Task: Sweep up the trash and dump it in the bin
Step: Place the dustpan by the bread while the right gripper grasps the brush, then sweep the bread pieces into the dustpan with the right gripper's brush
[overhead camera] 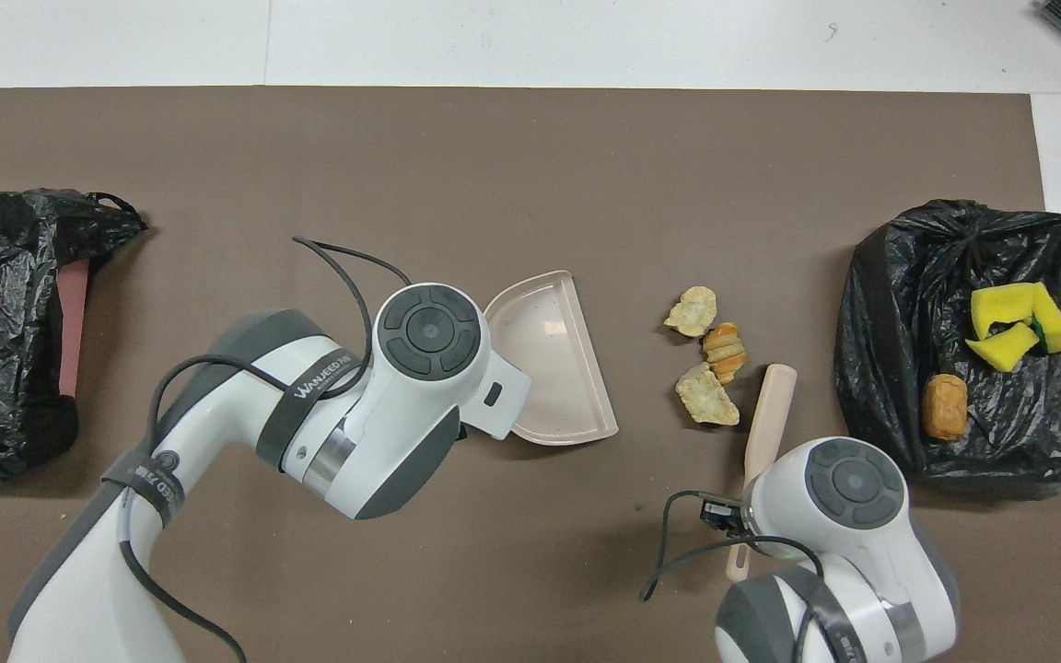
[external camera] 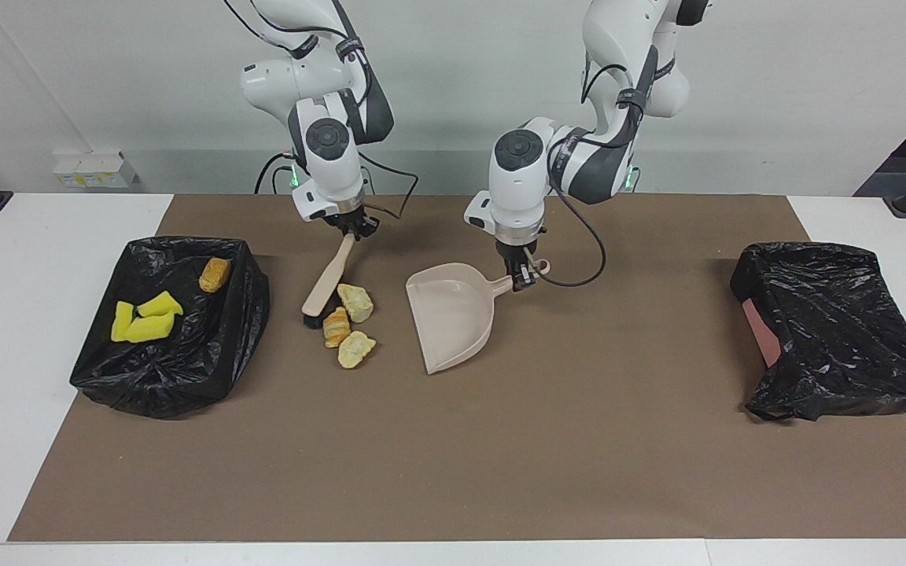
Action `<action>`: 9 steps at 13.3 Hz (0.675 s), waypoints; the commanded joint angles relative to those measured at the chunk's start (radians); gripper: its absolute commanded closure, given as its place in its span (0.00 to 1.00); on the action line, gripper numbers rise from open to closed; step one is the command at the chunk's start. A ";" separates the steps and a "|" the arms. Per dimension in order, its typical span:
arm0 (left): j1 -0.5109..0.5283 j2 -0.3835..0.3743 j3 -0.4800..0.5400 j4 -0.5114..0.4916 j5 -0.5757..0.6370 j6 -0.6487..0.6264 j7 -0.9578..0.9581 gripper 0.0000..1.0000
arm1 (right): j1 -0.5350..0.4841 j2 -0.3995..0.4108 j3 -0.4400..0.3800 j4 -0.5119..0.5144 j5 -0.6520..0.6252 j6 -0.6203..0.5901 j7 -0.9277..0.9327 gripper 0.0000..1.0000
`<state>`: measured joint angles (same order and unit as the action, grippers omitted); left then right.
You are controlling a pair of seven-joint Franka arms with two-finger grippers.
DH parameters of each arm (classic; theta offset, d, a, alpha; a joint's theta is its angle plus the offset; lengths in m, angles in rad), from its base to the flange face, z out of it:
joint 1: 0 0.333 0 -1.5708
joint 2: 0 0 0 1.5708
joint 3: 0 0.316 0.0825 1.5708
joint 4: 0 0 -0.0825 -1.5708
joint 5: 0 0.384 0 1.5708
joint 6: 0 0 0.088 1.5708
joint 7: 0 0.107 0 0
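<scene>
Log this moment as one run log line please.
left gripper: shut on dustpan | right gripper: shut on brush beside bread pieces | wedges, lump: in bin

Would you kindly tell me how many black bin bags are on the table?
2: one bag at the right arm's end holds yellow foam wedges and a tan lump; the other bag lies at the left arm's end.

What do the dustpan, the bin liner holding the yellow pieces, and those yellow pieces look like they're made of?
Dustpan: likely moulded plastic, beige, smooth with a soft sheen and a thin raised rim.
Bin liner: thin black plastic film, glossy and crumpled.
Yellow pieces: probably foam or sponge, matte, bright, with cut blocky edges.
</scene>
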<state>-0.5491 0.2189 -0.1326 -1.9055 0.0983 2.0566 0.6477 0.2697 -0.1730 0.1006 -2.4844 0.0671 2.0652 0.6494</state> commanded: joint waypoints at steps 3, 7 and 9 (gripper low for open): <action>-0.003 -0.055 0.011 -0.112 0.017 0.066 0.003 1.00 | 0.051 0.165 0.005 0.185 0.076 0.006 -0.082 1.00; 0.001 -0.064 0.011 -0.138 0.017 0.102 0.004 1.00 | 0.170 0.171 0.007 0.225 0.187 0.004 -0.140 1.00; 0.003 -0.064 0.011 -0.141 0.017 0.108 0.007 1.00 | 0.224 0.173 0.007 0.261 0.209 -0.017 -0.145 1.00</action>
<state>-0.5454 0.1916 -0.1280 -1.9972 0.0982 2.1340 0.6477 0.4691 -0.0049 0.1063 -2.2623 0.2323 2.0650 0.5687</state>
